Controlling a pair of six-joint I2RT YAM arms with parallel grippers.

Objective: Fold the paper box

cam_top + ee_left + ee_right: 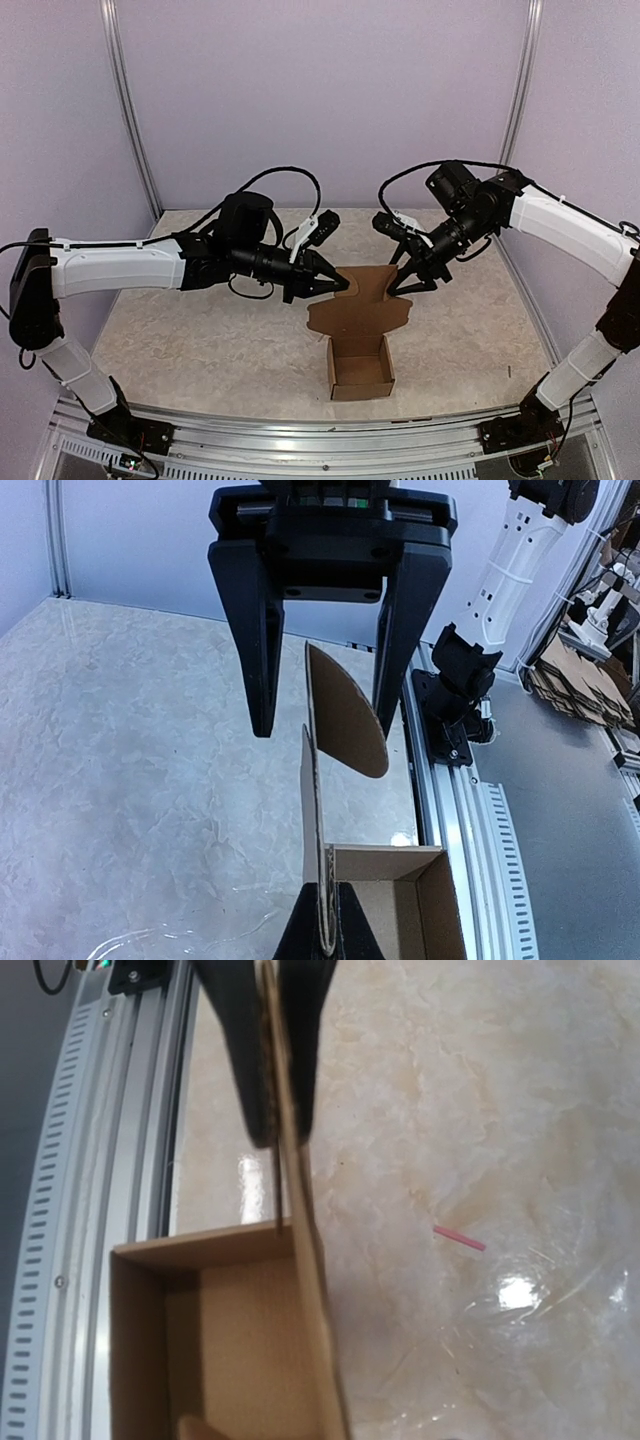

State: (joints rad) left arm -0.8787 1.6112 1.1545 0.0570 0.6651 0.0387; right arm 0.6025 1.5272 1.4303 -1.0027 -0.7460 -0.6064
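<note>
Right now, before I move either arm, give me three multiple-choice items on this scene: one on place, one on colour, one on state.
1. Where is the box?
A. far left corner
B. near the table's front edge, centred
C. against the back wall

2. What colour is it?
A. white
B. blue
C. brown

3. What is the right claw doing?
A. open at the lid
B. open above bare table
C. out of view

Answers:
1. B: the top view shows it centred by the front edge.
2. C: it is plain brown cardboard.
3. A: the left wrist view shows the fingers open at the lid's edge.
</note>
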